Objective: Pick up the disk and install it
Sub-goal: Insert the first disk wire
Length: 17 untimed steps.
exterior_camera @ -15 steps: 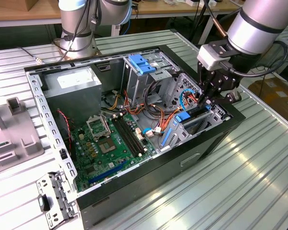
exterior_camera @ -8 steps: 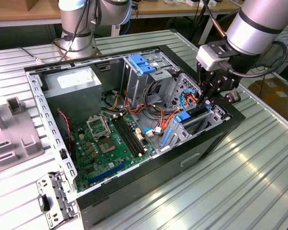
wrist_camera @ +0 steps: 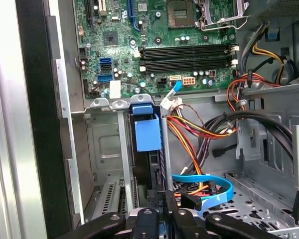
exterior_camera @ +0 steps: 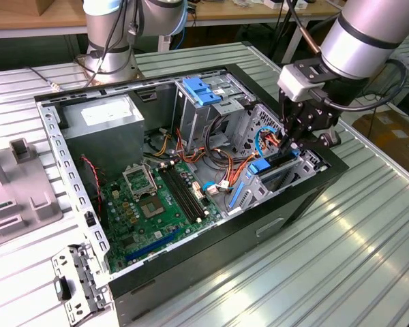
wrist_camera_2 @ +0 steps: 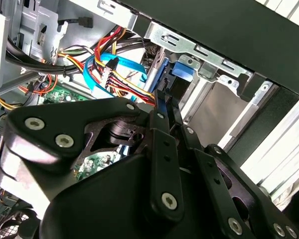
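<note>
1. The disk point(exterior_camera: 278, 174) stands on edge in the drive bay at the front corner of the open computer case point(exterior_camera: 211, 238) — at about 3 o'clock from the motherboard point(exterior_camera: 157, 204) in the exterior view. Most of it is hidden down in the bay; its label cannot be seen.
2. The gripper point(exterior_camera: 291, 142) reaches down onto the disk's upper edge. In both wrist views its fingers point(wrist_camera_2: 162, 107) are drawn narrow, pinching the thin edge of the disk point(wrist_camera: 157, 164) between them; the exact contact is partly covered by the black linkage.
3. The first wrist view shows the blue carrier tab point(wrist_camera: 147, 132) at the disk's far end and the memory slots point(wrist_camera: 187, 57) beyond it — both are also clear in the exterior view.
4. The second wrist view shows a bundle of coloured cables point(wrist_camera_2: 114, 74) just beside the fingers.
5. The exterior view alone shows the grey power supply point(exterior_camera: 105, 129) at about 10 o'clock from the motherboard, and a second robot base point(exterior_camera: 112, 41) at 12 o'clock behind the case.
</note>
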Available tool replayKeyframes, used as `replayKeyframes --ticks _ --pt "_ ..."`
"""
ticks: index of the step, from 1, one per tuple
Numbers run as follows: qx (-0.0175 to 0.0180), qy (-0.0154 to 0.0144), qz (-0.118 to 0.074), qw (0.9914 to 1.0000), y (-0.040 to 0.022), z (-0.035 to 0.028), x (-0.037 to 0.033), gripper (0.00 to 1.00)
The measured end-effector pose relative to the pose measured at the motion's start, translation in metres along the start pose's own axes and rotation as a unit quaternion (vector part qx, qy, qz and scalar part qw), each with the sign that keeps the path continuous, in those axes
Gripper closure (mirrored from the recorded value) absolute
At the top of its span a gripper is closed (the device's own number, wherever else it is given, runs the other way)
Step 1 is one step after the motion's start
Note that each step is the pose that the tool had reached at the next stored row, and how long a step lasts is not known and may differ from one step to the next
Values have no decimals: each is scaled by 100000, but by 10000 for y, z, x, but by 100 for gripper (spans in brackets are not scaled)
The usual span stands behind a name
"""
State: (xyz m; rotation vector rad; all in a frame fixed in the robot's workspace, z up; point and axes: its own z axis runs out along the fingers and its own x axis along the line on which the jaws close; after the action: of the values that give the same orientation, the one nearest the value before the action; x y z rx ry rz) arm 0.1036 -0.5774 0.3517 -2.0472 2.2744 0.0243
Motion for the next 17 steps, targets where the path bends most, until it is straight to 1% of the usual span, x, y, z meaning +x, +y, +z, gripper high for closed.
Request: replayKeyframes --ticks 7,9,14,17 --pt "-3 -10 2 100000 13 14 2 83" --pt "-5 -53 1 100000 12 21 3 83" --pt "-48 -263 -260 99999 -12 39 1 83" --pt "-109 -298 -1078 99994 -24 45 0 83"
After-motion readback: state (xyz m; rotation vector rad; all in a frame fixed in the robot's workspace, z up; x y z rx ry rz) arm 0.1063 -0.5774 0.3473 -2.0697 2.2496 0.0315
